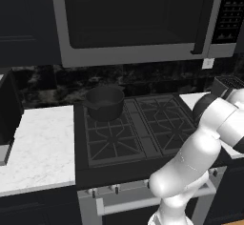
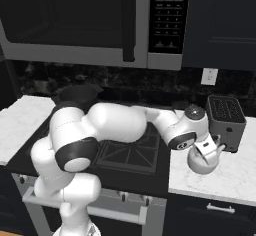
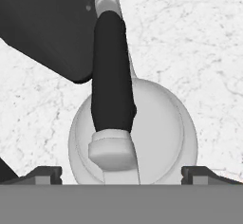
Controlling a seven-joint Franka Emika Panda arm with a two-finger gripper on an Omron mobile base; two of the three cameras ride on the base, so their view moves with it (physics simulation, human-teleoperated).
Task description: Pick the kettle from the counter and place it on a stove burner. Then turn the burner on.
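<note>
Two fingertips (image 3: 45, 173) of our open tool (image 3: 121, 175) straddle the kettle (image 3: 161, 128) on the table (image 3: 190, 38), positioned to clamp its upright handle.

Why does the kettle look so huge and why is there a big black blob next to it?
Hand view: the camera hangs just above the kettle, so it looms large; the blob is the toaster on the counter. Right base view: the same kettle looks small beside the toaster.
</note>
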